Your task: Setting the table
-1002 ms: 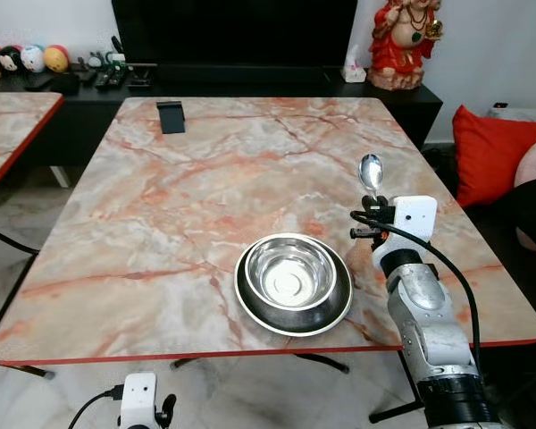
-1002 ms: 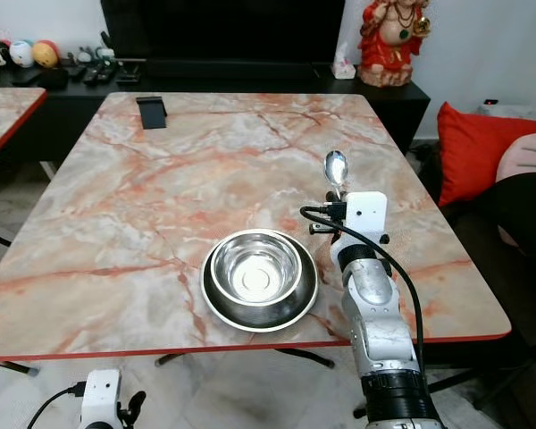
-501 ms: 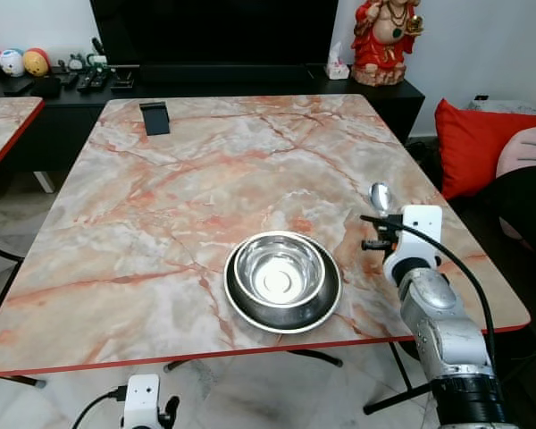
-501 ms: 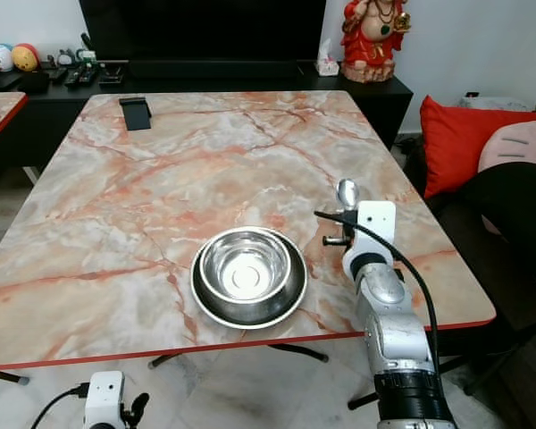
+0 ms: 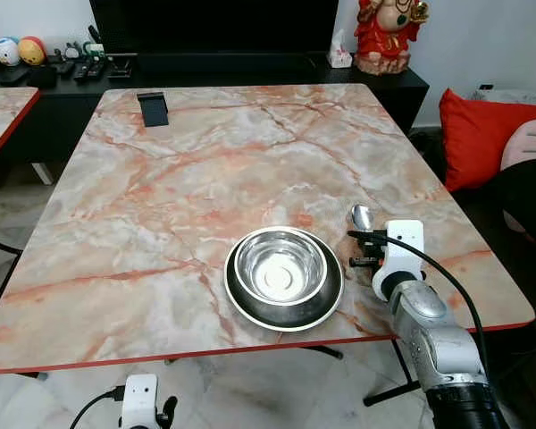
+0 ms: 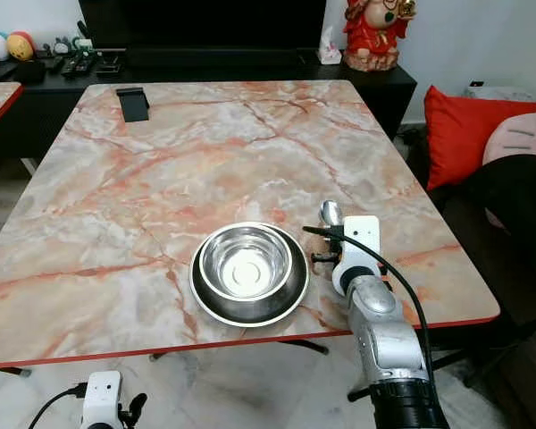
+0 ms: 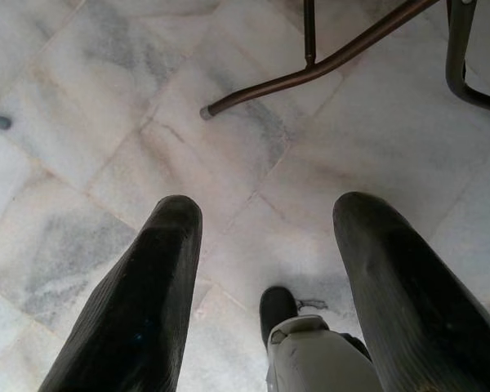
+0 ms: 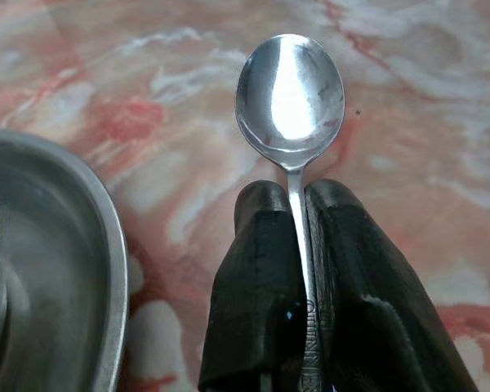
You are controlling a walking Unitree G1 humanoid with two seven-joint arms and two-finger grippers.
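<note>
A steel bowl (image 5: 280, 265) sits in a steel plate (image 5: 325, 307) near the front edge of the marble table (image 5: 205, 170). My right gripper (image 8: 292, 214) is shut on a metal spoon (image 8: 291, 90), whose bowl (image 5: 361, 216) points away from me. It hangs low over the table just right of the plate. In the right wrist view the plate's rim (image 8: 106, 269) lies close beside the fingers (image 8: 257, 278). My left gripper (image 7: 265, 237) hangs open below the table, over the tiled floor.
A small black stand (image 5: 152, 108) is at the table's far left. A second table's corner (image 5: 4, 98) lies to the left. A red cushion (image 5: 482, 134) and a dark seat are to the right. A black cabinet (image 5: 250, 76) with a red statue (image 5: 389, 31) stands behind.
The view shifted as I moved. My right gripper has brought the spoon down and nearer, from farther back over the table to just right of the plate.
</note>
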